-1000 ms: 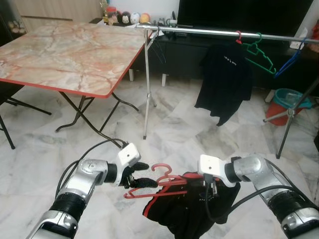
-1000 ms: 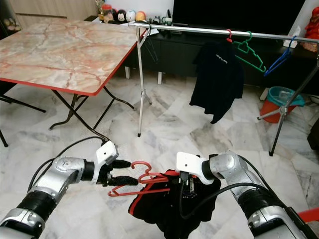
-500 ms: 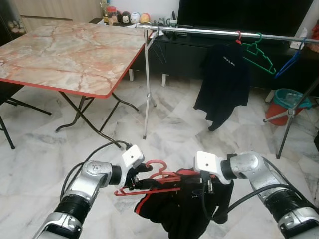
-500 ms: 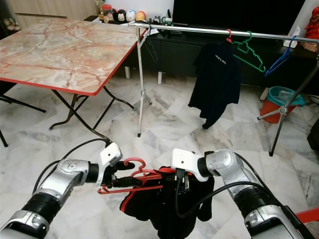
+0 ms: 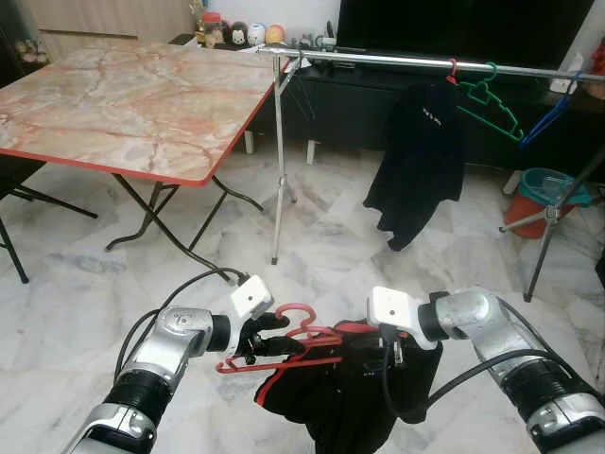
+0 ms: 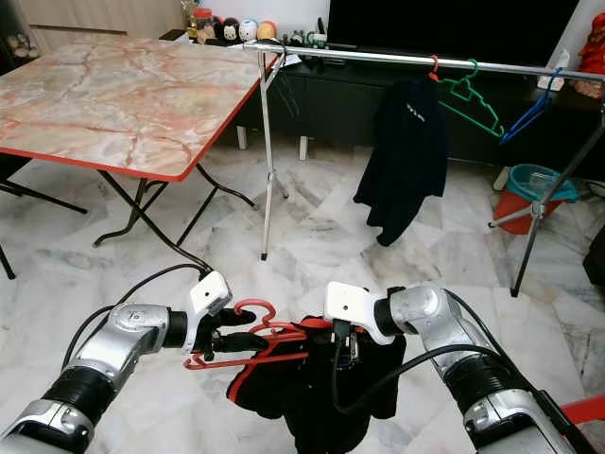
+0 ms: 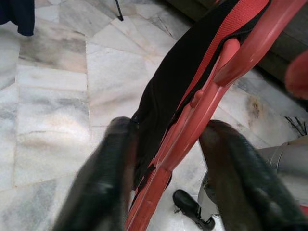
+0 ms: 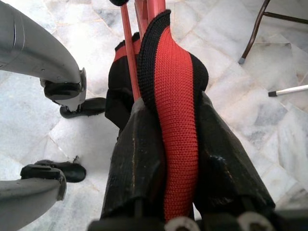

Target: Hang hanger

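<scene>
Left gripper (image 5: 263, 339) jaws are closing on the red hanger (image 5: 295, 339), low before the robot. Right gripper (image 8: 166, 159) jaws are pinching the black-and-red garment (image 5: 340, 397) draped on it.

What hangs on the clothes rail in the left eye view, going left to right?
black shirt on its red hanger → green hanger → blue hanger

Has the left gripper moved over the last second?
No. The left gripper has stayed in place at the red hanger with the black garment, judged against the floor tiles; the camera barely shifted.
</scene>
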